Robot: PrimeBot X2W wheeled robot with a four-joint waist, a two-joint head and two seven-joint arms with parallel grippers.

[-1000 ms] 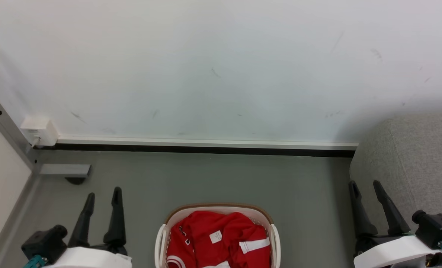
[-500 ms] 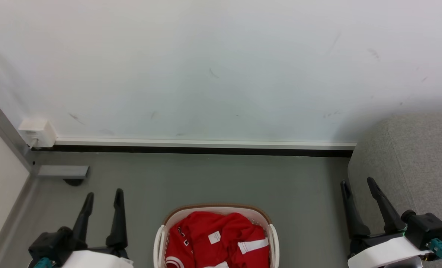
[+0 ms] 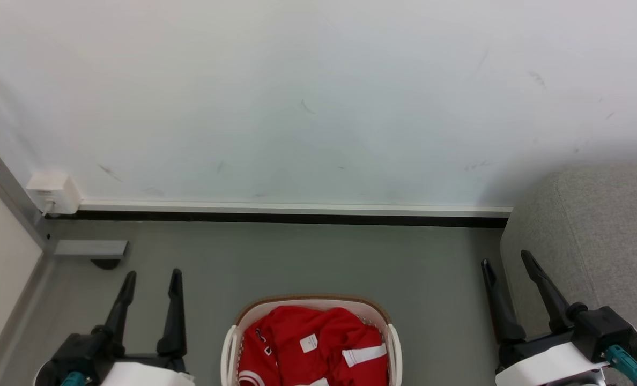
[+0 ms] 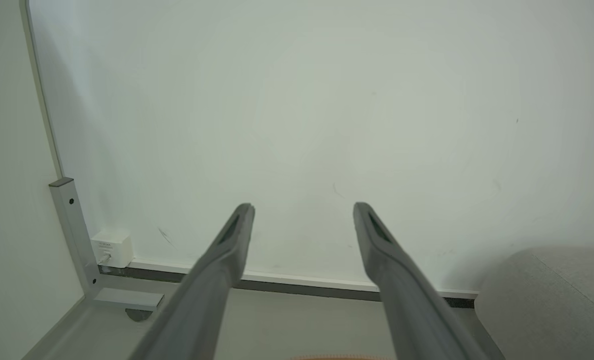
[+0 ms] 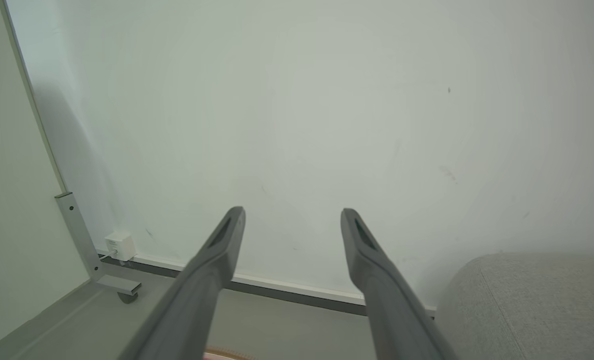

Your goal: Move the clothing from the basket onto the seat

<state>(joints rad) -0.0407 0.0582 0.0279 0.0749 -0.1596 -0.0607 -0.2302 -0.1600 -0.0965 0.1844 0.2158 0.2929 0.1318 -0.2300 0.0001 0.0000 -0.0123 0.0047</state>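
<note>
Over the last second the right fingers (image 3: 545, 289) have drifted left, away from the seat (image 3: 602, 225) and toward the basket (image 3: 313, 298). The left fingers (image 3: 173, 311) have edged slightly right. Both pairs are spread wide, holding and touching nothing, and they hang above the floor (image 3: 297, 257) on either side of the basket. This looks like the start of a reach, with nothing lifted yet. The red clothing (image 3: 291, 332) lies heaped in the basket, near and central. The seat is on the right, with no garment on the part in view.
</note>
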